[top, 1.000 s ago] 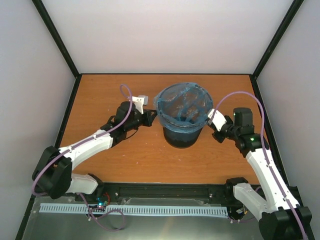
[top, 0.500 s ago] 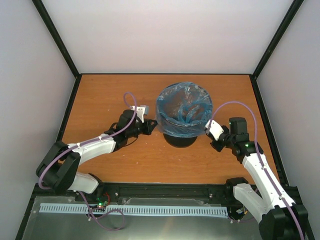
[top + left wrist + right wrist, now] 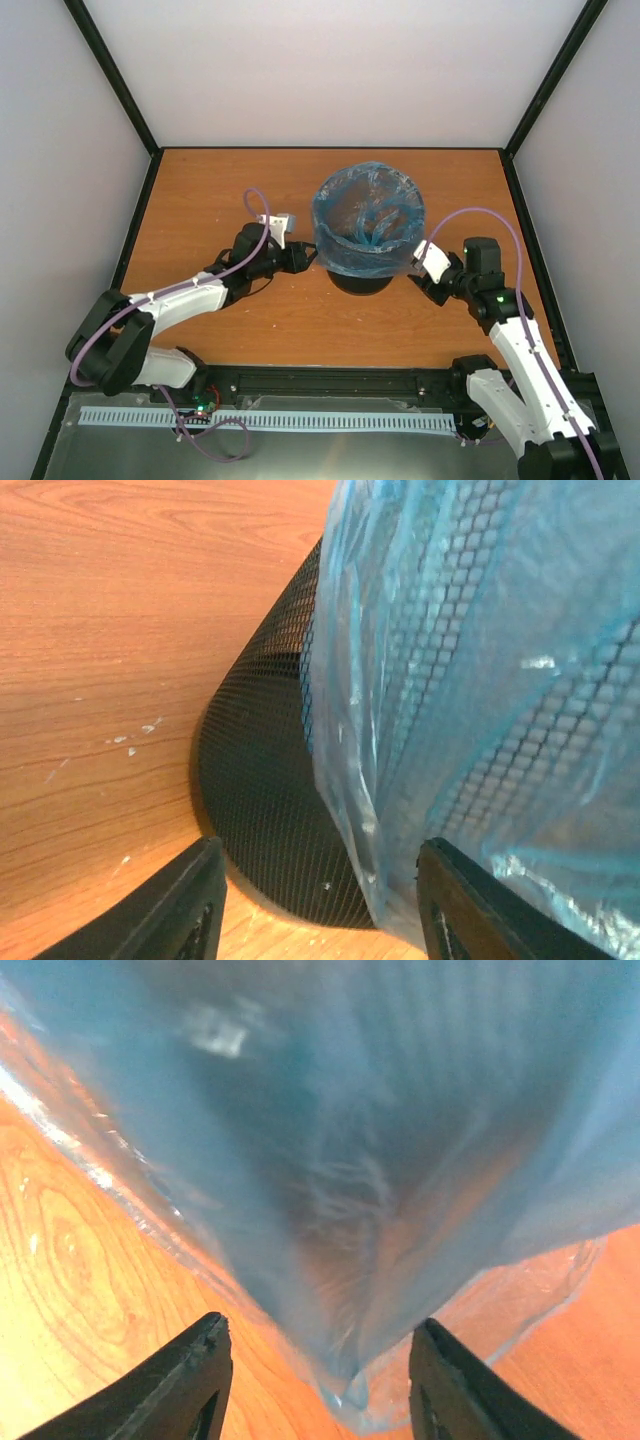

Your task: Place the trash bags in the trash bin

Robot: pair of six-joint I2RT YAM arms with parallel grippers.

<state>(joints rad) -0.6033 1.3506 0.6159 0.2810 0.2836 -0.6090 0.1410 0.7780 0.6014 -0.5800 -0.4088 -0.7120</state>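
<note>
A thin, translucent light-blue plastic film bag (image 3: 345, 250) is draped over a black wire-mesh cylindrical bin (image 3: 360, 283). The bin stands upright near the middle of the orange-brown wood-grain bench (image 3: 220, 190). The film is glossy and wrinkled. It lines the bin's inside, folds over the round rim and hangs down the outside as a loose skirt, leaving only the dark lower part of the bin bare. Creased blue folds lie inside the bin, with nothing else visible in it.

The left pincer (image 3: 305, 258) sits low, just beside the bin's left wall. In its wrist view the two dark fingers (image 3: 190, 910) stand apart. Between them are the fine hexagonal mesh and the hanging edge of the film, and neither finger is closed on anything.

The right pincer (image 3: 418, 278) is at the bin's right side, close under the skirt. Its fingers (image 3: 195, 1380) are also spread. A blurred fold of blue film hangs down between them, above the wood, and is not pinched.
</note>
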